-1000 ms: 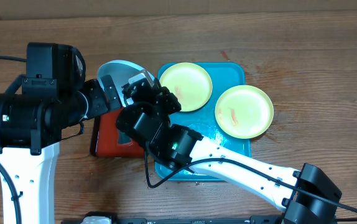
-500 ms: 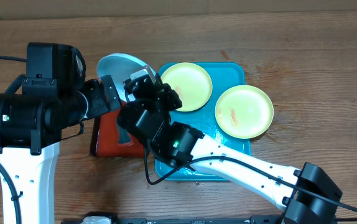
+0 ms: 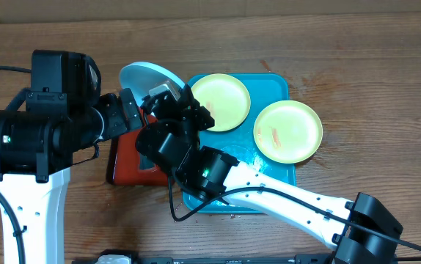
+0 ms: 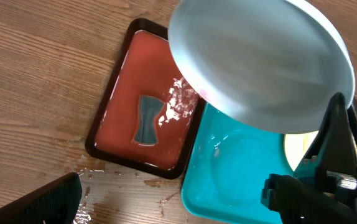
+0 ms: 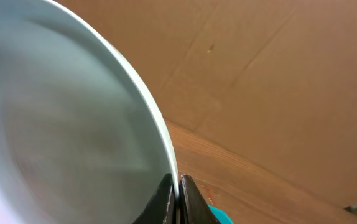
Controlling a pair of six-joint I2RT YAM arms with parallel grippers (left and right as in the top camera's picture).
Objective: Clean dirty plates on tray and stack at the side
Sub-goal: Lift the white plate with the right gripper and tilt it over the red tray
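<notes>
Your right gripper (image 5: pixel 177 186) is pinching the pale blue plate (image 3: pixel 143 75) by its rim, holding it tilted at upper centre-left, beside the turquoise tray (image 3: pixel 276 173); your left gripper (image 4: pixel 172 186) is gaping wide, empty.

Smooth, glossy plastic: pale blue plate (image 4: pixel 259 62), wet turquoise tray (image 4: pixel 228 165), red tray (image 4: pixel 119 106) at its nine o'clock. Matt wood-grain surface (image 4: pixel 35 74).

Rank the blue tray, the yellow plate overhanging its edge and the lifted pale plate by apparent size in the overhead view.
1. Blue tray, largest.
2 and 3. Yellow plate and pale plate: cannot rank, since the pale plate is raised nearer the camera, tilted and partly hidden.
</notes>
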